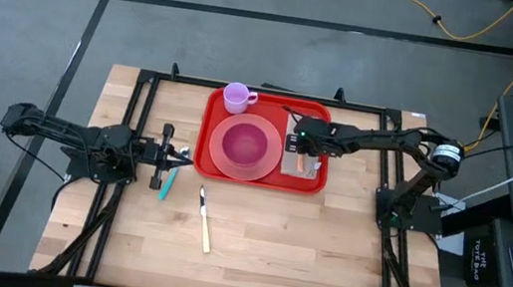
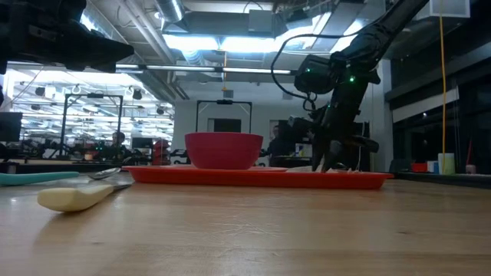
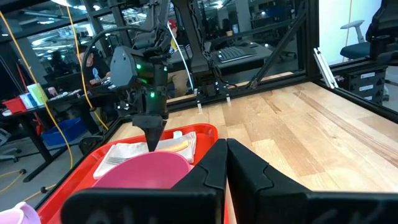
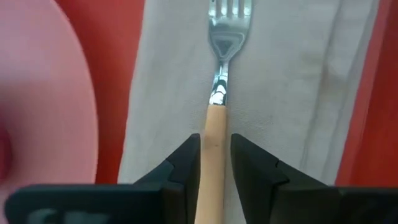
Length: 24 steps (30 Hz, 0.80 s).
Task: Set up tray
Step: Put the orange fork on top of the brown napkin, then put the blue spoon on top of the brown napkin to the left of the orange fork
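Right gripper (image 4: 214, 155) low over a fork (image 4: 219, 81) on the red tray (image 1: 212, 117), jaws slightly parted.

Its two dark fingers (image 4: 186, 158) stand either side of the fork's pale handle, a thin gap showing on each side, so no firm clamp is evident. The fork lies along a white napkin (image 4: 168, 81), tines pointing away from the gripper. Napkin rests on the tray's right end; beside it sits a pink plate (image 1: 239, 147) carrying a bowl (image 1: 244, 143). A lilac cup (image 1: 237, 97) stands at the tray's far edge. Off the tray to the left, on the wooden table (image 1: 303, 241), lie a pale-handled utensil (image 1: 204, 219) and a teal one (image 1: 166, 187). Left gripper (image 1: 186, 160), fingers pressed together, waits just left of the tray.
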Motion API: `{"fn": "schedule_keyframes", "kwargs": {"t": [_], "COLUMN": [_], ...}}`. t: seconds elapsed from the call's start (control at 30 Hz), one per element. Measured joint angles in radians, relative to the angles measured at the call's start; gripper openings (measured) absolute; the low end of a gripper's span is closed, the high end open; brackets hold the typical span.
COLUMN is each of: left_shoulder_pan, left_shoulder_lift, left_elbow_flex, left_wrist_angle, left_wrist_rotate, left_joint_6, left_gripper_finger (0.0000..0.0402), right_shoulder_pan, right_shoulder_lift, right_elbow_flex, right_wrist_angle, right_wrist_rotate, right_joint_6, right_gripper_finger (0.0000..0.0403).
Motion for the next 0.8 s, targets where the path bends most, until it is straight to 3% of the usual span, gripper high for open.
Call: {"fn": "schedule_keyframes", "kwargs": {"t": [0.47, 0.7, 0.8], "left_shoulder_pan": [0.0, 0.0, 0.0], "left_shoulder_lift": [0.0, 0.0, 0.0], "left_elbow_flex": [0.0, 0.0, 0.0], "left_wrist_angle": [0.0, 0.0, 0.0], "left_wrist_rotate": [0.0, 0.0, 0.0], "left_joint_6": [0.0, 0.0, 0.0], "left_gripper_finger": [0.0002, 0.0005, 0.0005], "right_shoulder_pan": [0.01, 0.109, 0.154], "right_shoulder_lift": [-0.285, -0.376, -0.387], "right_elbow_flex": [0.0, 0.0, 0.0], "right_wrist_angle": [0.014, 0.082, 0.155], "right_wrist_rotate": [0.042, 0.155, 0.156], "right_joint_6": [-0.198, -0.397, -0.492], "right_gripper_finger": [0.0094, 0.0094, 0.0094]}}
